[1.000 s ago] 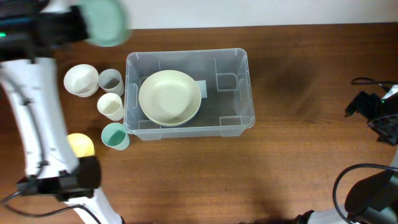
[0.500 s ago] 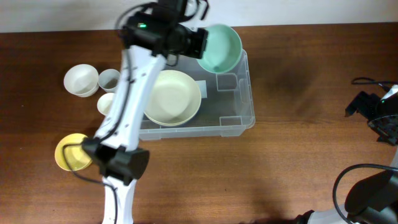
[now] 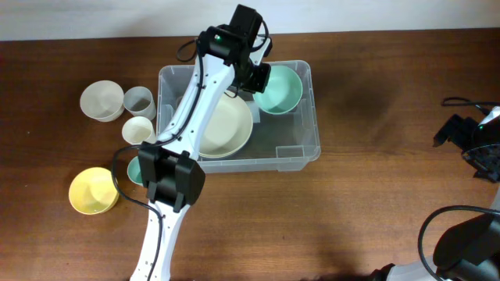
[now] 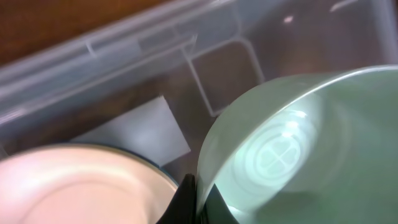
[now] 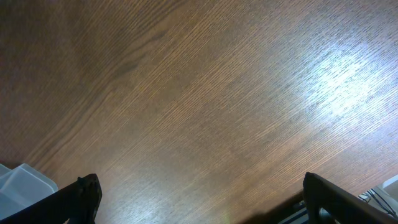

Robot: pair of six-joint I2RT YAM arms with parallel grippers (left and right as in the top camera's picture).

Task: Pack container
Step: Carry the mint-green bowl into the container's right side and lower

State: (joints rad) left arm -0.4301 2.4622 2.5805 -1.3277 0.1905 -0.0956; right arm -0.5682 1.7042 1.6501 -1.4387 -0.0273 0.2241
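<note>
Over the right end of the container (image 3: pixel 258 164), the left jaws are clamped on the rim of a mint-green bowl (image 3: pixel 281 87), just beside a large cream bowl (image 3: pixel 226 129) lying inside. The container sits mid-desk (image 3: pixel 375 203), a white bowl (image 3: pixel 101 101) and a yellow bowl (image 3: pixel 92 190) to its left. At the desk's right edge, the right jaws stand wide apart over the wood.

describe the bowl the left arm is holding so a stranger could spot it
Find the large clear container. At its end away from the loose cups, the left gripper pinches the mint-green bowl by its rim; it is smaller and greener than the cream bowl beside it.
</note>
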